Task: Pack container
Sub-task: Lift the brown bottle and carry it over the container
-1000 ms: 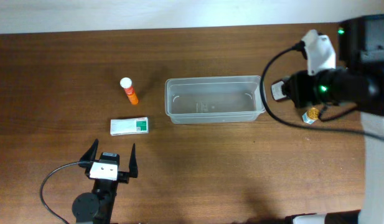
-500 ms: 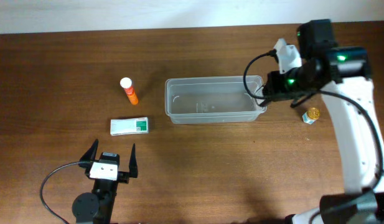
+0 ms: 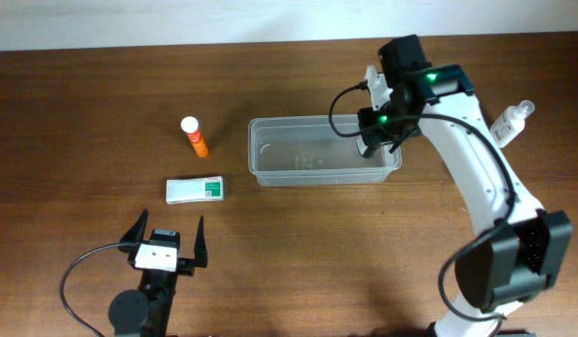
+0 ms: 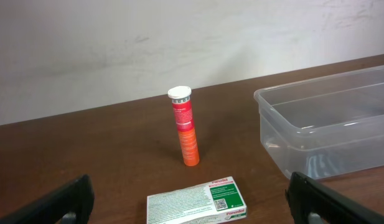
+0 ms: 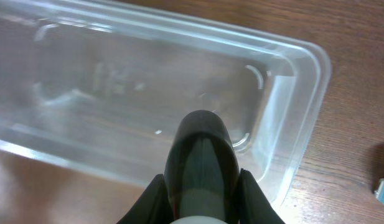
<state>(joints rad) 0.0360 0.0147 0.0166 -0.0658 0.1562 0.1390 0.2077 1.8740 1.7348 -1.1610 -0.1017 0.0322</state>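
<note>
At the table's seven o'clock, the left gripper (image 3: 169,232) rested with its jaws spread, touching nothing. Farther off, toward one o'clock, the clear, translucent plastic rectangular tub (image 3: 317,121) stood empty. Over its three o'clock end the right gripper (image 3: 375,140) pinched a dark brown, rounded bottle-like object (image 5: 201,149). A clean drop probably called for lowering inside the rim, well off the end wall, before letting go.

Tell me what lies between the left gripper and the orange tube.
The white and green box lies between the left gripper and the orange tube, clearest in the overhead view.
</note>
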